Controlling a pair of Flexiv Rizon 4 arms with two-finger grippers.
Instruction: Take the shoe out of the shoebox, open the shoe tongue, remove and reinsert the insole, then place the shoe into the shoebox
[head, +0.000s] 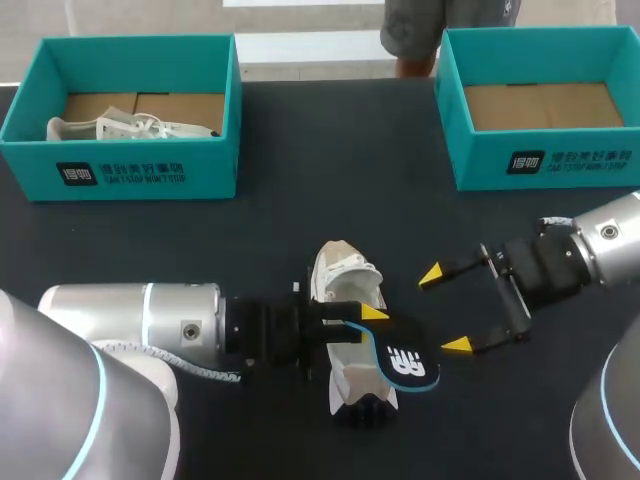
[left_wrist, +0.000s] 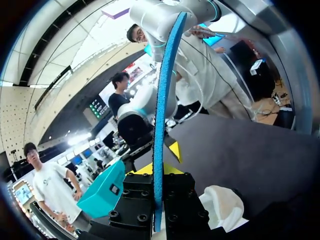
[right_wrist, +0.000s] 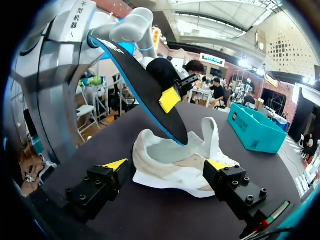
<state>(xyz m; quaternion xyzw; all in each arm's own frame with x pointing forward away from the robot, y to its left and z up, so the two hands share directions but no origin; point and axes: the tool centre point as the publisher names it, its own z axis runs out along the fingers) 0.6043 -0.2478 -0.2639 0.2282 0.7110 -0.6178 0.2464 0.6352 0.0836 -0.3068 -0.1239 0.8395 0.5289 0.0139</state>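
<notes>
Head view had the shoe (head: 345, 278) standing on its sole near the middle of the dark worktop (head: 300, 150), out of any box. The left fingers (head: 370, 322) sat over the middle of the shoe, closed on the insole (head: 400, 362), which was black with a blue edge. The insole stuck out past them toward the right arm's side of the shoe. The right fingers (head: 445, 310) hung just to the right of the shoe, spread wide and holding nothing, with the end of the insole close to the nearer yellow tip.

Well behind the shoe stood two teal boxes. The left box (head: 200, 170) had a second shoe (head: 120, 128) lying in it. The right box (head: 480, 165) showed only its cardboard floor.

From the left wrist view I saw the insole (left_wrist: 162, 100) edge-on, a thin blue strip rising from the left fingers (left_wrist: 159, 170), which pinched it from both sides. The shoe (left_wrist: 222, 205) lay low beside them.

From the right wrist view the right fingers (right_wrist: 166, 165) stood wide apart, one tip on either side of the shoe (right_wrist: 170, 167), neither touching it. The insole (right_wrist: 140, 85) slanted down from above with its lower end at the shoe's mouth. I could not tell whether it touched the shoe.
</notes>
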